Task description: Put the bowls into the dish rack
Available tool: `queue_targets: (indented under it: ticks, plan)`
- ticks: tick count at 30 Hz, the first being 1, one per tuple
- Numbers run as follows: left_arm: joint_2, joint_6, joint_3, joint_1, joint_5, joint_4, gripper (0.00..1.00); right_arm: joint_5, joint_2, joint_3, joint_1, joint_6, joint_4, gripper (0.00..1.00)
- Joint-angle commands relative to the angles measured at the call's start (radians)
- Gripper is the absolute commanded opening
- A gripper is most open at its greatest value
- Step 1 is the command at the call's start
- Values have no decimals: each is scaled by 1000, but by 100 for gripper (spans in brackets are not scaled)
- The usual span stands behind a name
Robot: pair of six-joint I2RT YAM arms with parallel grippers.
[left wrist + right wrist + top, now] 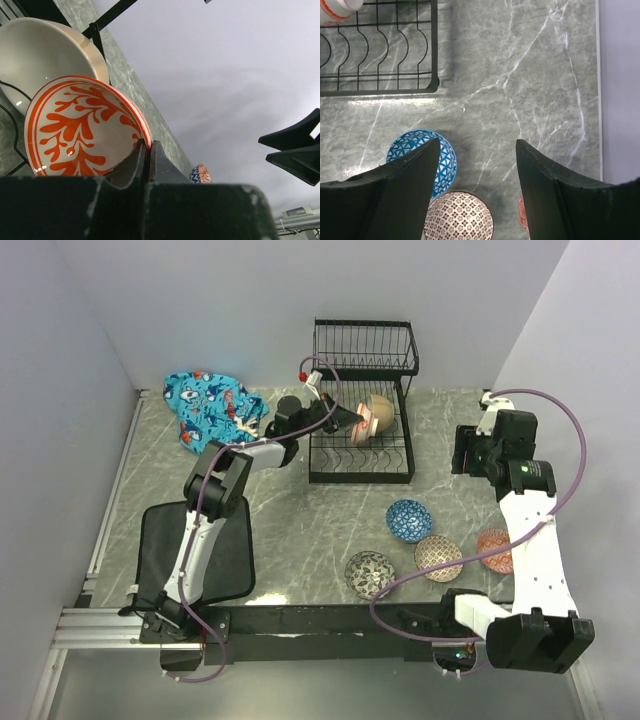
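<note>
We recorded the following.

1. Dish rack: black wire, two tiers, standing at the far middle of the marbled table.
2. Cream-white bowl: on edge in the rack's lower tier.
3. Red-orange floral bowl: tilted on edge just in front of the cream-white bowl, overlapping it in the left wrist view. We could not tell whether the two touched.
4. Left gripper: reached over the lower tier, fingers pressed together and pinching the floral bowl's rim.
5. Right gripper: fingers spread wide and holding nothing, above the table right of the rack.
6. Blue patterned bowl, brown dotted bowl, black-and-white bowl and salmon-orange bowl: upright on the table, near-right of the rack.
7. Blue printed cloth: crumpled left of the rack.
8. Black mat: near left.
</note>
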Motion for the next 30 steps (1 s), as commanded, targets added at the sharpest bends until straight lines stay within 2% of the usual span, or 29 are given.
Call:
queue_targets:
  ticks: [1,15,19,30]
  plan:
    - [-33,-44,26,14,-69,80,1,-6,21,56,-4,-3,30,70]
    - [-141,-6,-92,-21,-134,60,1,-11,67,96,-4,0,50,70]
    - [-170,11,-112,-25,-192,25,1,-15,64,89,-4,2,50,70]
    - [-139,106,-23,-64,-272,-58,1,-18,78,121,4,0,34,70]
